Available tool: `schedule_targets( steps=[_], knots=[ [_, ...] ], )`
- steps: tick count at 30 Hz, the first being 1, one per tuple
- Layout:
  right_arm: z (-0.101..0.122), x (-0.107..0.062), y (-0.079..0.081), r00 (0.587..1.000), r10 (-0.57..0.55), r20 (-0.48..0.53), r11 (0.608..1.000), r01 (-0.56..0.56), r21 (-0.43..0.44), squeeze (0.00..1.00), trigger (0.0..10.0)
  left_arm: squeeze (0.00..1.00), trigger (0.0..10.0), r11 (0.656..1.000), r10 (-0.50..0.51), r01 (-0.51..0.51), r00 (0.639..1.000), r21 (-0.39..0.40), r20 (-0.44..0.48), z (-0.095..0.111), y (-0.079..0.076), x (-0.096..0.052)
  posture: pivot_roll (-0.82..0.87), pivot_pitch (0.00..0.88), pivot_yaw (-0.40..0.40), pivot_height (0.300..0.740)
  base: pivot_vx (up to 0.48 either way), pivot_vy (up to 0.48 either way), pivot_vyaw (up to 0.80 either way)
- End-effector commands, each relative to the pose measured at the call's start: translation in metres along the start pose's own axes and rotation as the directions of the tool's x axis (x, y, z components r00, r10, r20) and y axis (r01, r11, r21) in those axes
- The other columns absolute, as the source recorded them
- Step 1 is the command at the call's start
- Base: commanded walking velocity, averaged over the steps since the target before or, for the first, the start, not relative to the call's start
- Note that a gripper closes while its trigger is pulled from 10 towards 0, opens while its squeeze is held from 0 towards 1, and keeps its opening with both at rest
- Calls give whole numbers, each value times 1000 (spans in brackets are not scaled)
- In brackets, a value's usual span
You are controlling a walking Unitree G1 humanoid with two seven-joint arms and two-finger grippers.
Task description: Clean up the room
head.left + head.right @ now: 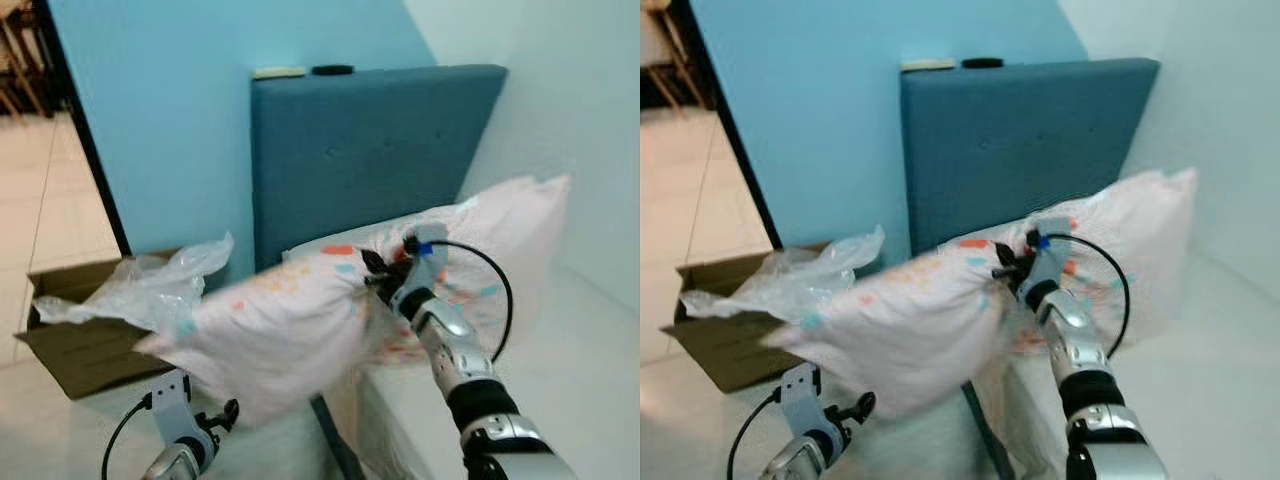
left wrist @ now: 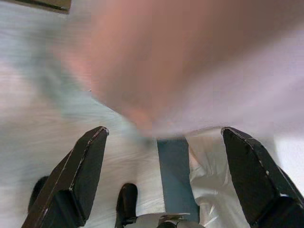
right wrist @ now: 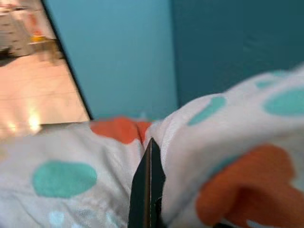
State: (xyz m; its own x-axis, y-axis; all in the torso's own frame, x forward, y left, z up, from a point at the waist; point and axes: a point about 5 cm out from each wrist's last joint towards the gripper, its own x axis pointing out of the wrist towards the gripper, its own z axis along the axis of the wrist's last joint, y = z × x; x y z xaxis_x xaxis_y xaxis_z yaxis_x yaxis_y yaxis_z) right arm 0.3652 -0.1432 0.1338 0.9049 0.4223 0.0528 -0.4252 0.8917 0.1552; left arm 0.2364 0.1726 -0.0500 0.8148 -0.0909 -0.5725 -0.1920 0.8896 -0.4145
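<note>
Cardboard box (image 1: 75, 340) on wood-look floor (image 1: 40, 210)

The room is brightly and evenly lit, with soft daylight on the tiled floor (image 1: 30, 200) at far left and only faint shadows. The spotted pillow (image 1: 300, 320) is smeared by motion blur in both eye views, and the blue headboard (image 1: 370, 150) is slightly soft. In the left wrist view the pillow is a pink-white blur above the sharp black fingers (image 2: 83, 175); the right wrist view is out of focus at close range.

Held pillow (image 1: 290, 320) across bed (image 1: 590, 370) edge
</note>
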Motion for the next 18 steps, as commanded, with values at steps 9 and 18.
schedule_targets(
  steps=[9,18],
  knots=[
    [29,7,-10,992,-29,120,1000,29,-3,0,10000,0,10000,995,-63,60,997,80,39,10,-11,4,-37,0,-84,724,0,0,0],
    [25,5,-9,991,-35,128,999,36,2,0,10000,0,10000,986,-106,100,993,134,42,20,-22,10,-61,0,-52,724,0,-261,0]
  ],
)
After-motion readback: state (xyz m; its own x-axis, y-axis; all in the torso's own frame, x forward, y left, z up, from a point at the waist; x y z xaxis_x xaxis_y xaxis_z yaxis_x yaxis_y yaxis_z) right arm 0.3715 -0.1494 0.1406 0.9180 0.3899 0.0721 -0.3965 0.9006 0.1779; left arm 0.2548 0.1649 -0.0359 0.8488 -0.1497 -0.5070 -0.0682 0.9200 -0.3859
